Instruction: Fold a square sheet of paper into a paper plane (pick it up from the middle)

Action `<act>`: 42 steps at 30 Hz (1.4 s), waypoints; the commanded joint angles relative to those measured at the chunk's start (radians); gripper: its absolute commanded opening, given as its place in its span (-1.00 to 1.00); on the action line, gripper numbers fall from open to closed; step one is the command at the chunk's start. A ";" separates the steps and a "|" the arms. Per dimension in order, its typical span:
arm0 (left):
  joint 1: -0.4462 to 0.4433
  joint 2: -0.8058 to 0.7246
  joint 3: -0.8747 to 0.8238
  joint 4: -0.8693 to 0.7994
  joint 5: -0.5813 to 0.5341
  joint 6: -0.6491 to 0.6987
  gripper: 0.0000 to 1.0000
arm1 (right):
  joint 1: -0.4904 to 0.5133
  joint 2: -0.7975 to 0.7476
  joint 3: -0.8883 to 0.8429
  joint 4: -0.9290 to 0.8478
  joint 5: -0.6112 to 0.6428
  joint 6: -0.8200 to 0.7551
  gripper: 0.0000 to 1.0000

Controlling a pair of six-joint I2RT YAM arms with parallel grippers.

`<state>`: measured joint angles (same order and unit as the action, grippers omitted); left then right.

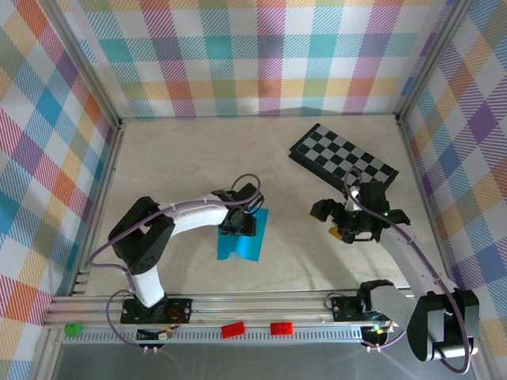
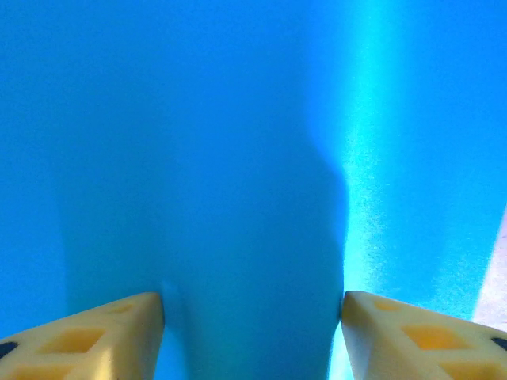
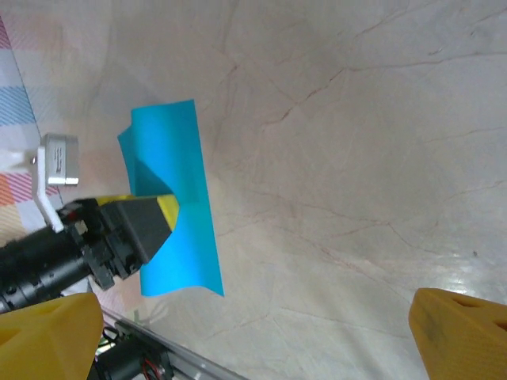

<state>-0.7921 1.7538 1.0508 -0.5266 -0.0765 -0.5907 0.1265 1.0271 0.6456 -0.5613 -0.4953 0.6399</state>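
Pale marbled tabletop [image 1: 182, 158], walled in by plaid cloth [image 1: 238, 55], carries the square sheet of paper [image 1: 252, 245], which lies directly under the left gripper [image 1: 238, 224] and toward the near side of the surface. From the left wrist the cyan-blue sheet [image 2: 238, 158] spreads under and ahead of the left gripper [image 2: 252, 317], whose yellow fingers [image 2: 103, 332] stand apart with their tips down on the paper, and a soft hump of paper rises between them. That gripper is not clenched, and whether the hump is truly pinched cannot be told. Seen from the right wrist, the sheet [image 3: 190, 229] is buckled, with one corner turned up and a fold running toward the spot where the left gripper [image 3: 162, 218] presses on it about the middle. On the right gripper's [image 1: 330, 222] left side, well apart from it, lie the paper and the left gripper. Its own gripper [image 3: 253, 340] is spread wide and grasps nothing, each yellow fingertip [image 3: 459, 332] at one lower corner of its wrist view, bare tabletop between them. Beyond the right gripper, farther from the arm bases, a black-and-grey checkered board [image 1: 342, 154] lies flat and askew. On the near side of both grippers an aluminium rail [image 1: 238, 305] runs along the near edge, with two red clips [image 1: 233, 329] and a green one [image 1: 73, 329] in front of it.
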 commanded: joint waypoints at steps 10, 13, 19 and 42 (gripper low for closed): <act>-0.012 -0.269 -0.241 0.499 0.183 -0.282 -0.03 | 0.005 0.066 0.066 0.030 0.073 0.141 0.98; -0.011 -0.286 -0.286 0.631 0.233 -0.336 -0.04 | 0.005 0.082 0.071 0.054 0.014 0.144 0.98; -0.012 -0.303 -0.341 0.772 0.270 -0.383 -0.06 | 0.007 0.084 0.053 0.146 -0.092 0.154 0.99; 0.029 -0.163 -0.371 0.773 0.416 -0.333 -0.13 | 0.126 0.091 0.056 0.152 -0.055 0.173 0.93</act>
<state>-0.7757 1.5650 0.6773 0.2642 0.3229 -0.9463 0.2398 1.1034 0.6891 -0.3965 -0.5606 0.8082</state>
